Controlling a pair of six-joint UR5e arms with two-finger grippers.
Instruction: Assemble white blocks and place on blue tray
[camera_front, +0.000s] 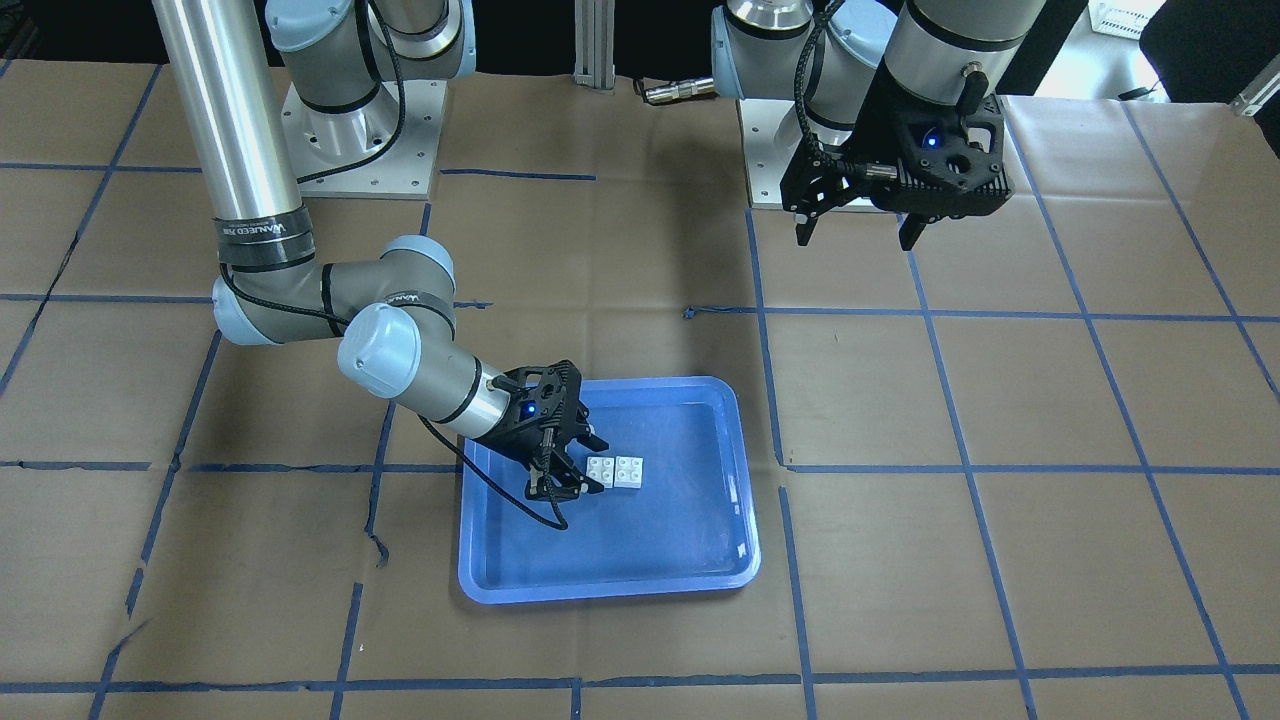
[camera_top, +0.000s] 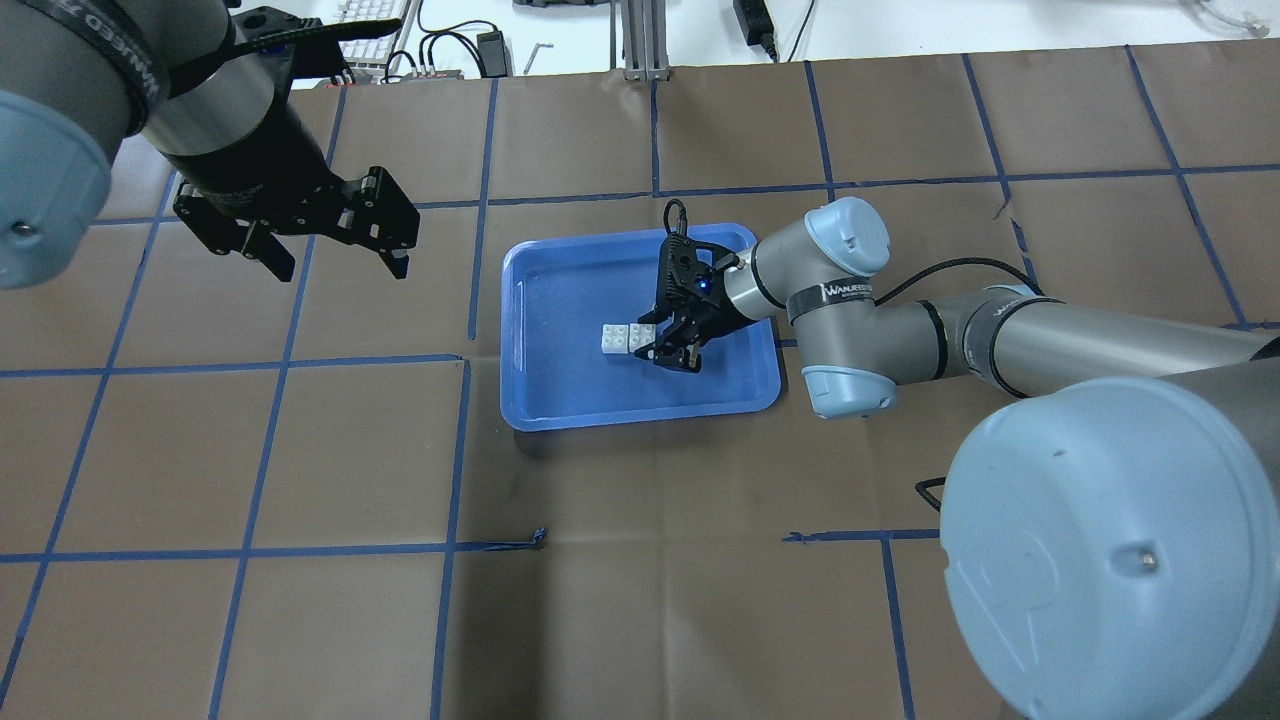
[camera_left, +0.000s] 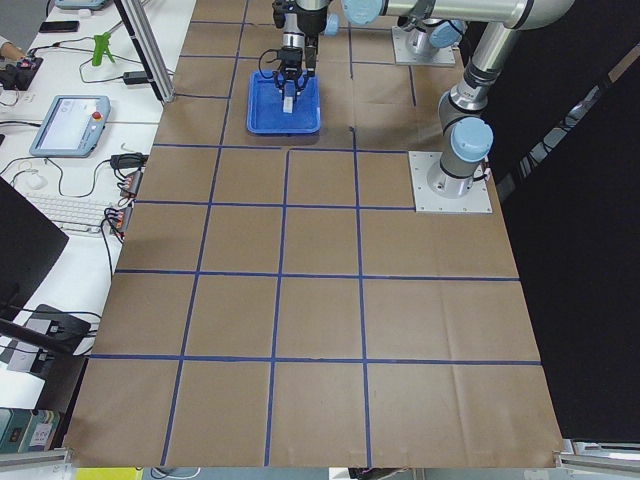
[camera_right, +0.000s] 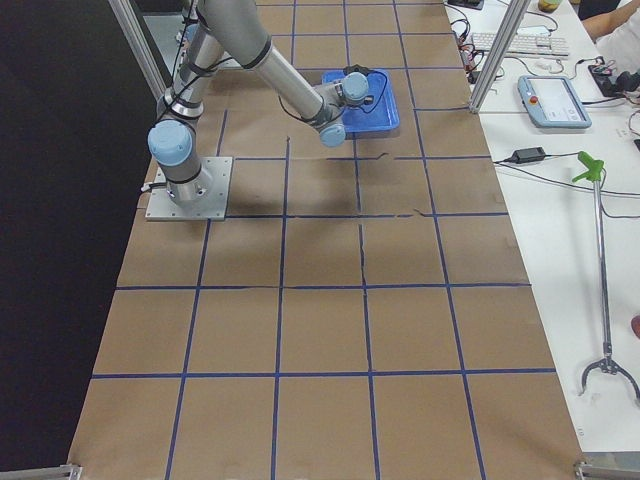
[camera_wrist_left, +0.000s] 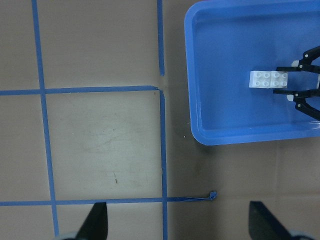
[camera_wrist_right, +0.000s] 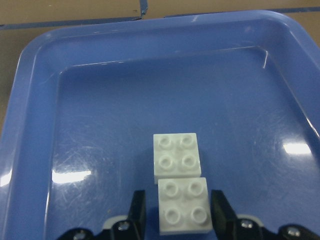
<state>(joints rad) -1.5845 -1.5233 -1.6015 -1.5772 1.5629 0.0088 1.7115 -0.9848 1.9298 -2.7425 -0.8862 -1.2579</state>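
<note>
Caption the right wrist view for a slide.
Open right gripper straddles the nearer of two touching white blocks in the blue tray.

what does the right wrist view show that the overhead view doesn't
Only the right wrist view: four clear studs on each of the white blocks, the near one between the open fingers of the right gripper. Only the overhead: the left gripper, open, over the table left of the blue tray. Both: the blocks side by side in the tray.
</note>
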